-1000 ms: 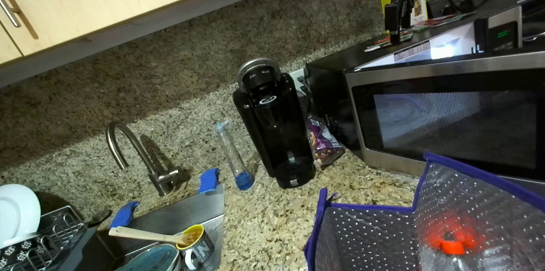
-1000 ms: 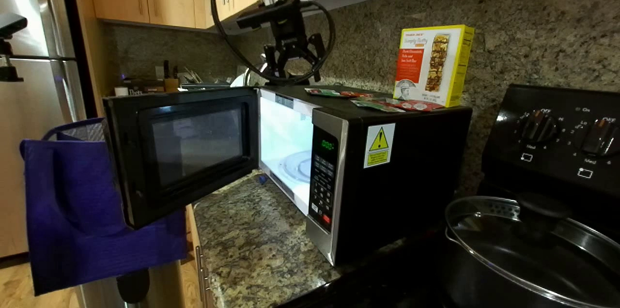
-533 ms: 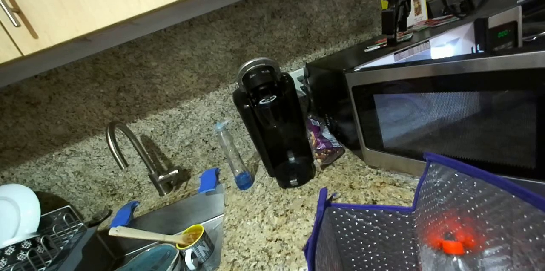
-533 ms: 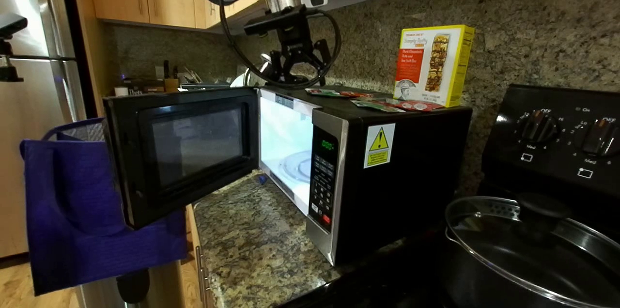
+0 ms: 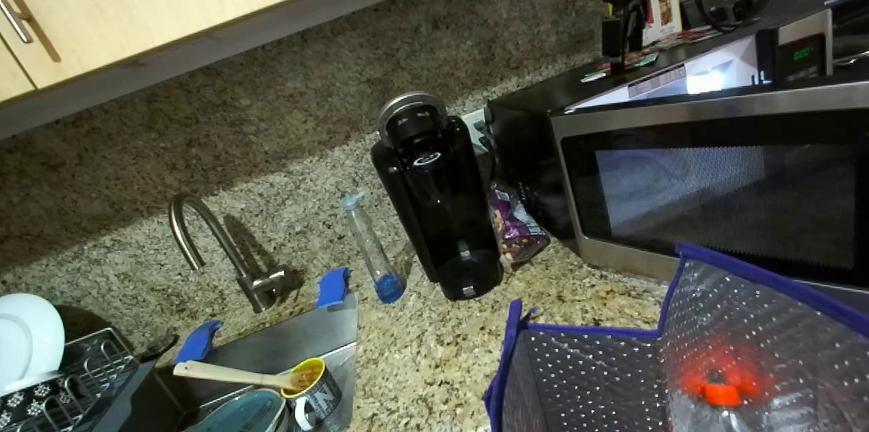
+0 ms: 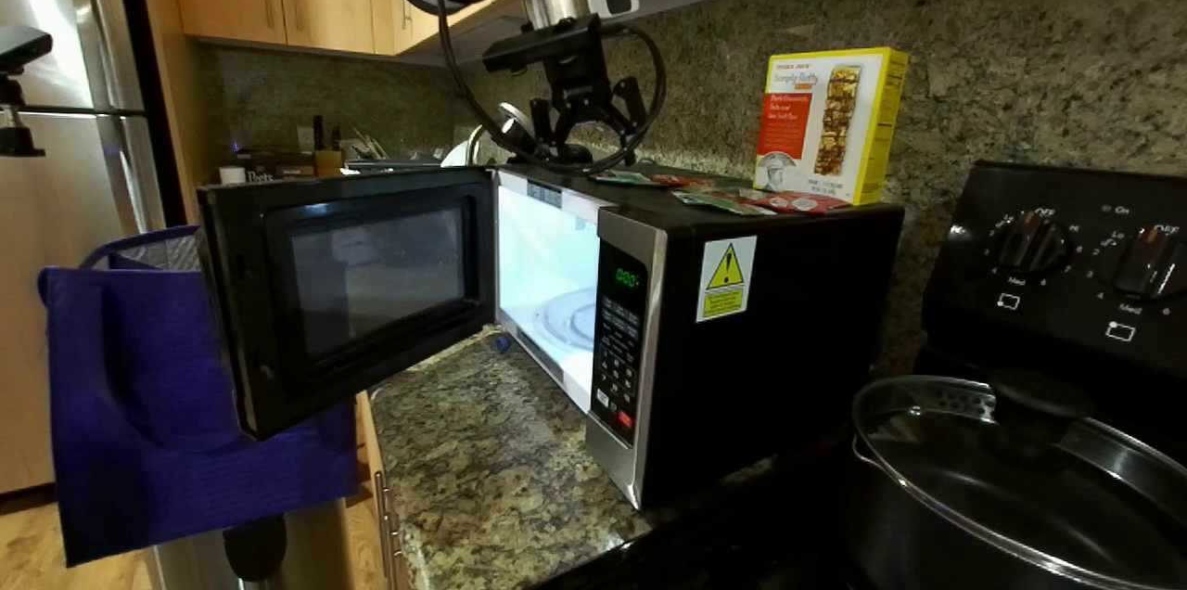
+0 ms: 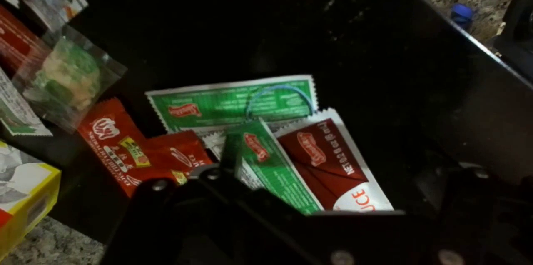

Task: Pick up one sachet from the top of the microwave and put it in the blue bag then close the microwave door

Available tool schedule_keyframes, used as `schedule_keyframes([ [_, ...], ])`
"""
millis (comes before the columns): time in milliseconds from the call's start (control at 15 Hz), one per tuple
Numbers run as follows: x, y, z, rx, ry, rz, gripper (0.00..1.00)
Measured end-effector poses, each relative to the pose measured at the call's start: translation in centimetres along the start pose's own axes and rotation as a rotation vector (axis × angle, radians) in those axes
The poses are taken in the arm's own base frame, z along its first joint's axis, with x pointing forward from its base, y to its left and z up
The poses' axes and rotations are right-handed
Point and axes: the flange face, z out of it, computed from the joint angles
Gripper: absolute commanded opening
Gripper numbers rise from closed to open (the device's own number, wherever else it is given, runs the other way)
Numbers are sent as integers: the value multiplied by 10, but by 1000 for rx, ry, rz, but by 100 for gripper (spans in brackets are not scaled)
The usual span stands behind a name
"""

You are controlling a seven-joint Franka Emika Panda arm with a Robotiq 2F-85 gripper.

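Several flat sachets lie on top of the microwave [image 6: 788, 321]. Two green-and-white sachets [image 7: 277, 165] [image 7: 200, 106] show in the wrist view, with a dark red-and-white one [image 7: 320, 161] beside them. Green sachets [image 6: 623, 177] [image 5: 641, 61] also show in both exterior views. My gripper [image 6: 591, 140] is open and points down, low over the microwave top. In the wrist view, the left finger overlaps the lower green sachet; contact cannot be told. The microwave door [image 6: 371, 275] stands open. The blue bag [image 6: 185, 460] is beyond the door; its open mouth shows in an exterior view [image 5: 590, 378].
A yellow-and-white box [image 6: 825, 126] stands upright on the microwave. Red chili sauce packets [image 7: 141, 148] lie near the sachets. A black coffee maker [image 5: 441, 214] and a snack bag [image 5: 519, 228] stand beside the microwave. Upper cabinets [image 5: 149, 11] hang above. An orange-capped bottle [image 5: 721, 391] shows inside the bag.
In an exterior view, my gripper has moved right and slightly down toward the sachets; in an exterior view it has shifted slightly left. The sachets, door and bag have not moved.
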Motion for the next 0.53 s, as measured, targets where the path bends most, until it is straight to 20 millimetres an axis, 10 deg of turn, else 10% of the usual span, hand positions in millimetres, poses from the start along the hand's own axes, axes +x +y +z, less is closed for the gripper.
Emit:
schedule_keyframes([
  [533,13,-1,-3,38,-19,-33,20],
])
